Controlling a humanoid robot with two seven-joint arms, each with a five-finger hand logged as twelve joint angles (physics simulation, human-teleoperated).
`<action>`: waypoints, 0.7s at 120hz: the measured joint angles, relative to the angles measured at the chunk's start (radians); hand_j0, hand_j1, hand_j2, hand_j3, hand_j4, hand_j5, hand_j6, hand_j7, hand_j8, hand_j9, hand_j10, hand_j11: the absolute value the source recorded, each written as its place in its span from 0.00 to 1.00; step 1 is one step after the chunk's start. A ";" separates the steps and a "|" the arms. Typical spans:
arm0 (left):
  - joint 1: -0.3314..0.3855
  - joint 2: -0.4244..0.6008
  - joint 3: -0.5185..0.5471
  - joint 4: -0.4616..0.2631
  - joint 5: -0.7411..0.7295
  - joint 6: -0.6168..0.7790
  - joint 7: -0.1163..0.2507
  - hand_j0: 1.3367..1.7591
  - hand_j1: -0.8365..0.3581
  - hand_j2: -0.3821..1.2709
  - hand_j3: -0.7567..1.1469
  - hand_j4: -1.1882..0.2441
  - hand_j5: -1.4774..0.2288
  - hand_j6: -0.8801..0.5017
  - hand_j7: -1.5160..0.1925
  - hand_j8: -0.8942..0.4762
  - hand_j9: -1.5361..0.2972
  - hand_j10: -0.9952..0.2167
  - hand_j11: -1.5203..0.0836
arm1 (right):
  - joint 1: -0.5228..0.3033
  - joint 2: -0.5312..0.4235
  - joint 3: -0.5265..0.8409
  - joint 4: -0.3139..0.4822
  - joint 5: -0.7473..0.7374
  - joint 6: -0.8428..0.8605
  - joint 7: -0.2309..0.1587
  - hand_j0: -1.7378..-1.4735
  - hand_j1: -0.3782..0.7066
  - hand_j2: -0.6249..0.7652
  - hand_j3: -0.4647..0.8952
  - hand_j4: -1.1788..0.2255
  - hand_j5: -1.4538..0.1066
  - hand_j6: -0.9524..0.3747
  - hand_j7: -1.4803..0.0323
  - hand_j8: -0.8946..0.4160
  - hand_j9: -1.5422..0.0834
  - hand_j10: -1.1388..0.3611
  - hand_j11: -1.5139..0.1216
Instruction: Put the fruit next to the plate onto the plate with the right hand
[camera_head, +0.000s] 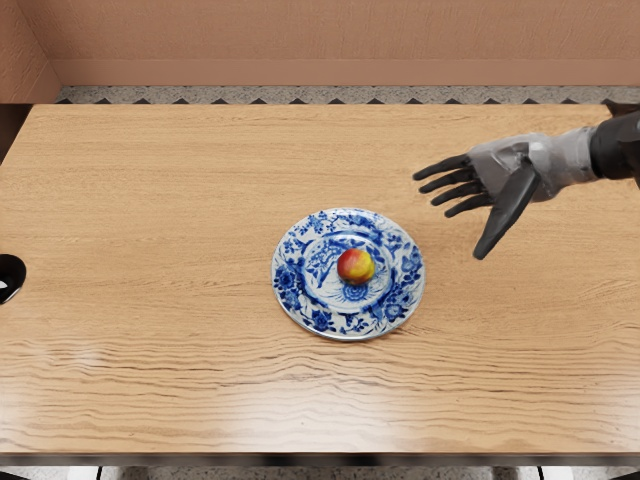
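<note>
One fruit on the plate, right hand empty and wide-spread, unidentifiable dark shape cropped at left edge.

No legible text, label, brand, number or sign anywhere. Round blue-and-white patterned ceramic plate: painted floral ornament only, no lettering. Light wooden table: bare grain, no marks.
</note>
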 joint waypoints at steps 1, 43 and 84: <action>0.000 0.000 0.000 0.000 0.000 0.000 0.000 0.76 0.99 0.23 0.40 0.83 0.87 0.64 0.89 0.65 0.84 0.82 0.95 | -0.011 -0.008 0.009 -0.002 -0.001 0.009 0.000 0.30 0.12 0.47 0.34 0.77 0.85 0.66 0.89 0.63 0.87 0.69 0.84; -0.001 0.000 0.002 -0.001 -0.001 -0.007 0.000 0.76 0.99 0.23 0.40 0.83 0.87 0.64 0.89 0.65 0.84 0.82 0.95 | -0.147 -0.105 0.111 -0.029 -0.012 0.111 0.000 0.30 0.08 0.45 0.34 0.80 0.89 0.68 0.93 0.65 0.91 0.72 0.88; -0.001 0.000 0.002 -0.002 -0.001 -0.007 0.000 0.76 0.99 0.23 0.40 0.83 0.87 0.64 0.89 0.65 0.84 0.82 0.95 | -0.152 -0.108 0.114 -0.030 -0.012 0.114 0.000 0.30 0.07 0.44 0.34 0.81 0.90 0.69 0.94 0.65 0.92 0.73 0.89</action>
